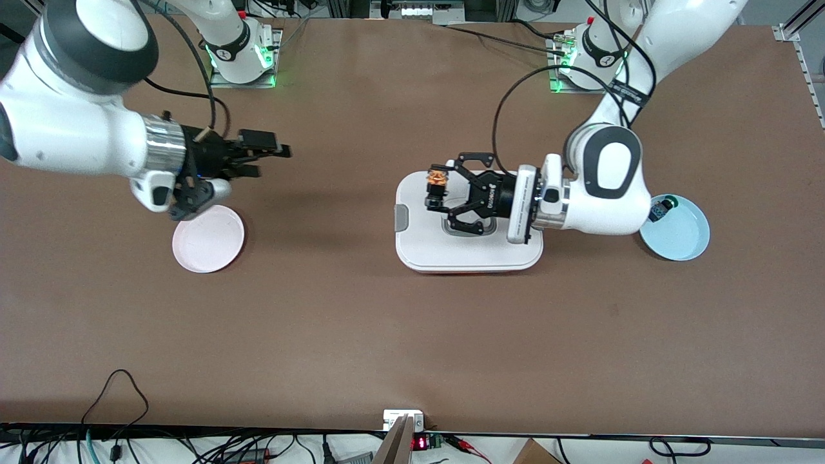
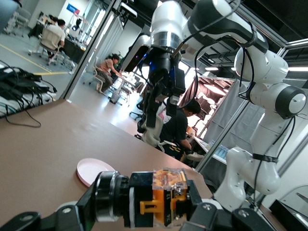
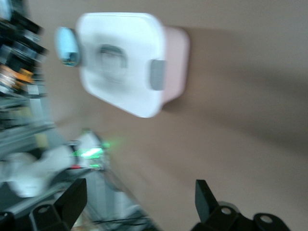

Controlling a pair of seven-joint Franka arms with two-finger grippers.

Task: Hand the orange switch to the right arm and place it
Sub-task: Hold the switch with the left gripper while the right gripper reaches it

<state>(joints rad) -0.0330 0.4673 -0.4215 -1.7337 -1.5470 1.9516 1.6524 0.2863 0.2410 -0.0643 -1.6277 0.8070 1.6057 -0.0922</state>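
My left gripper (image 1: 436, 192) is shut on the orange switch (image 1: 437, 185), a small black block with an orange end, and holds it in the air over the white lidded box (image 1: 451, 251). In the left wrist view the switch (image 2: 161, 198) sits clamped between the fingers of my left gripper (image 2: 144, 214). My right gripper (image 1: 269, 161) is open and empty, in the air above the table beside the pink plate (image 1: 208, 240), its fingers pointing toward the left gripper. The right wrist view shows the wide gap of my right gripper (image 3: 139, 198) with nothing in it.
A light blue plate (image 1: 683, 235) at the left arm's end of the table holds a black switch with a green part (image 1: 664, 209). The pink plate also shows in the left wrist view (image 2: 92, 171). The white box shows in the right wrist view (image 3: 122, 57).
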